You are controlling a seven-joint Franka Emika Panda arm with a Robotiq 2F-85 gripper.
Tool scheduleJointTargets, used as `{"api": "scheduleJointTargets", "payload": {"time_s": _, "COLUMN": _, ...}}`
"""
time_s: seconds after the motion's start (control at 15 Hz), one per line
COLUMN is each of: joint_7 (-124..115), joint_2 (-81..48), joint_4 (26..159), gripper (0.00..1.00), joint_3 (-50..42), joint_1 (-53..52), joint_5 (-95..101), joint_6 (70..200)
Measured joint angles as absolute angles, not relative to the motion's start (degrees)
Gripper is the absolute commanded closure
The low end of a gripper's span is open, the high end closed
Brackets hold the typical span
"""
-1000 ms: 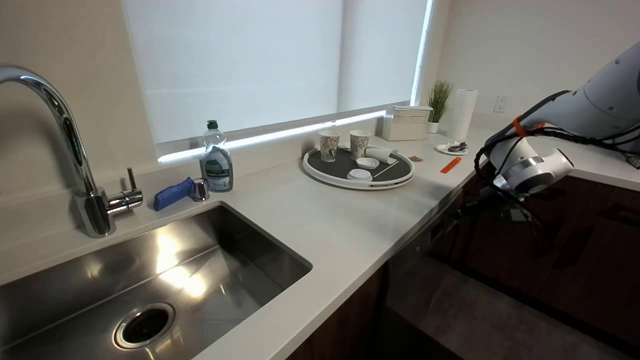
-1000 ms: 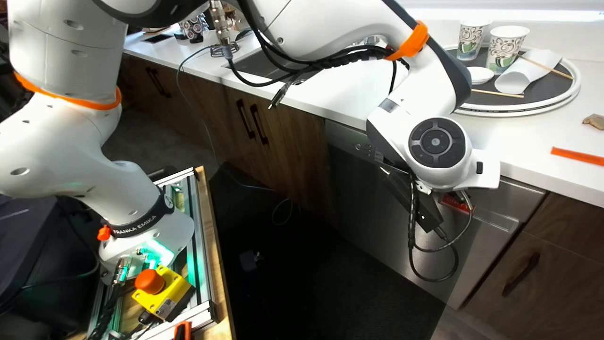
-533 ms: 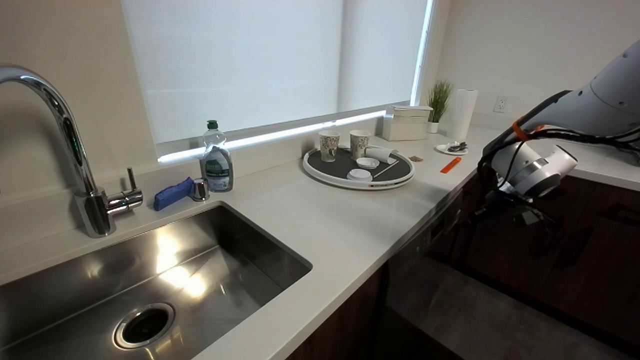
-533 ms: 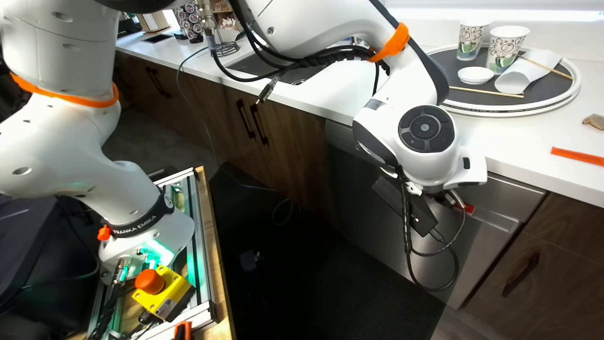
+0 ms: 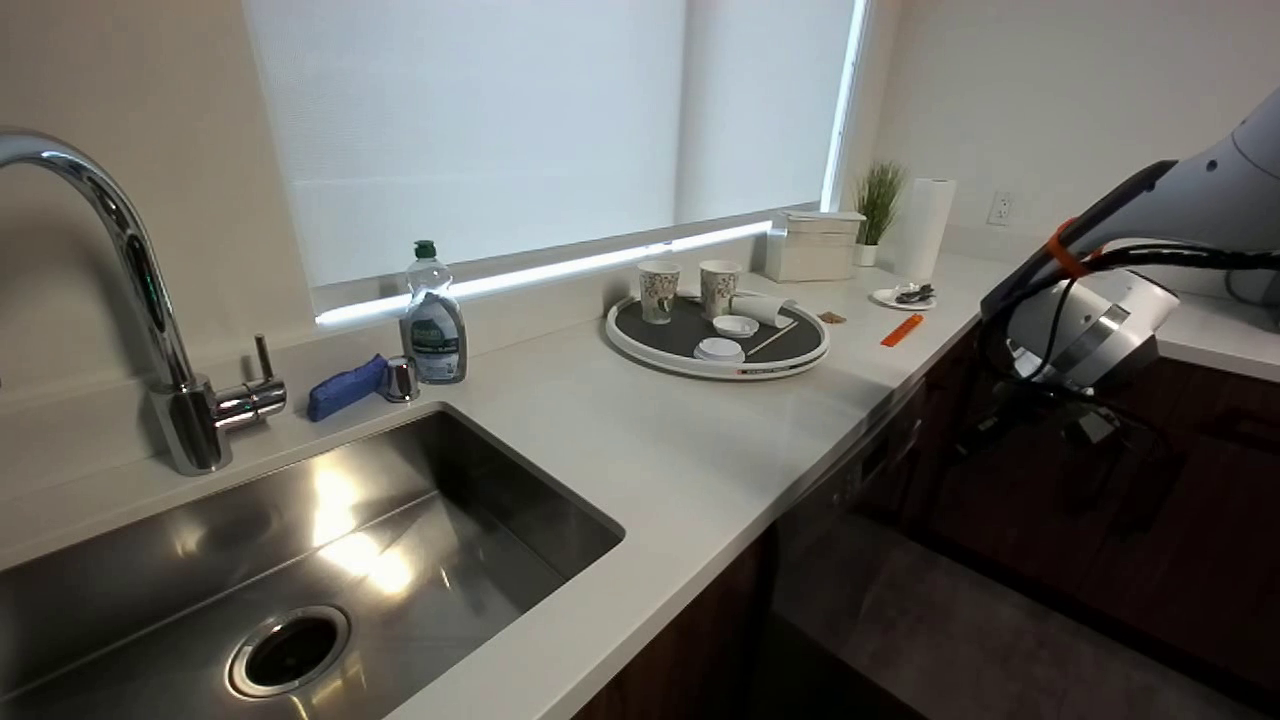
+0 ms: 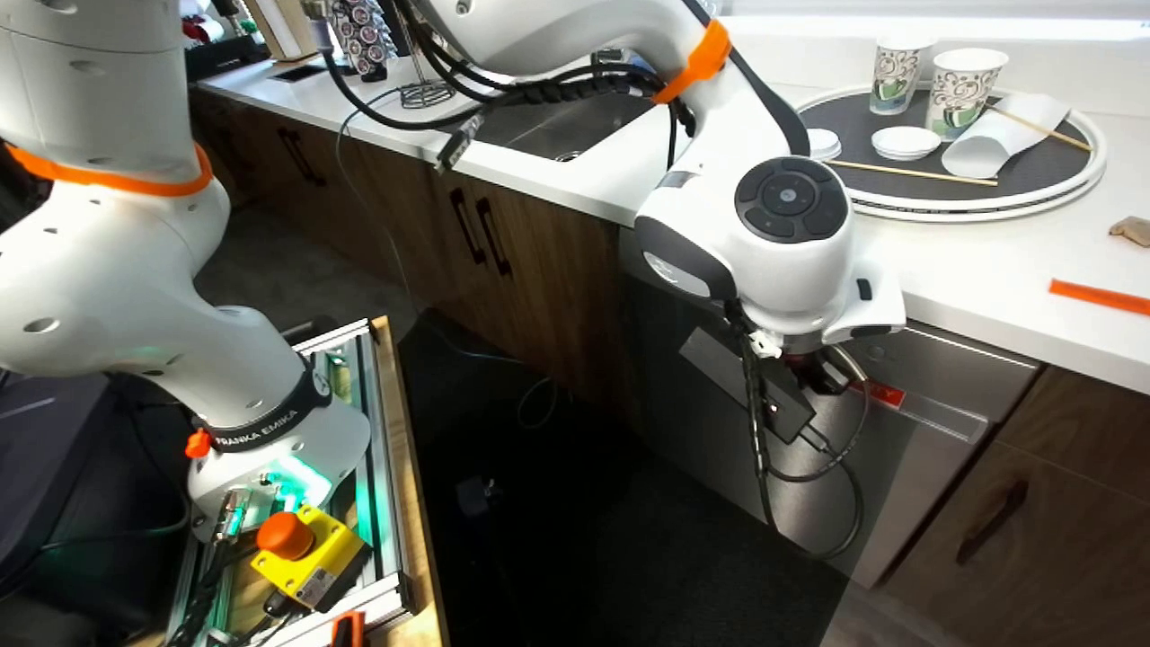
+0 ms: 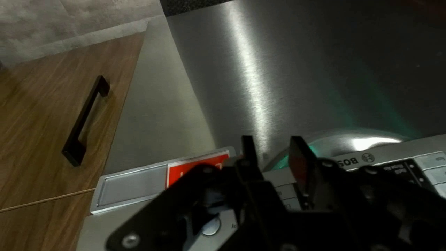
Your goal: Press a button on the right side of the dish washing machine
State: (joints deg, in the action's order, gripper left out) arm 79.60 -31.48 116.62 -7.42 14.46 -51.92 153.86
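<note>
The dish washing machine shows its smooth steel front in the wrist view, and also in an exterior view. Its control strip, upside down in the wrist view, carries partly covered BOSCH lettering, a red label and a round silver button. The strip's middle is hidden behind my gripper. My gripper is open and empty, its black fingers apart in front of the strip. In an exterior view it is a dark shape beyond the counter edge. In another exterior view the wrist hides its fingertips.
The counter overhangs the machine. A round tray with cups and lids and an orange strip lie on it. A wooden cabinet with a black handle adjoins the machine. Cables hang in loops from the wrist.
The arm has drawn back from the machine's front. The wrist moved left and up in an exterior view and right in another. The red label shows more fully now.
</note>
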Motion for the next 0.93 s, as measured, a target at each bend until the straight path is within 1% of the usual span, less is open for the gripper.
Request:
{"api": "scheduleJointTargets", "payload": {"time_s": 0.2, "joint_7": 76.63, "joint_2": -28.98, "joint_4": 119.30, "gripper": 0.12, "joint_3": -7.42, "joint_1": 14.48, "joint_5": -46.58, "joint_6": 153.86}}
{"api": "scheduleJointTargets", "payload": {"time_s": 0.33, "joint_7": 74.48, "joint_2": -27.24, "joint_4": 121.14, "gripper": 0.01, "joint_3": -7.41, "joint_1": 14.48, "joint_5": -42.87, "joint_6": 153.86}}
{"api": "scheduleJointTargets", "payload": {"time_s": 0.93, "joint_7": 64.98, "joint_2": -18.05, "joint_4": 130.33, "gripper": 0.00, "joint_3": -7.26, "joint_1": 14.71, "joint_5": -28.64, "joint_6": 155.49}}
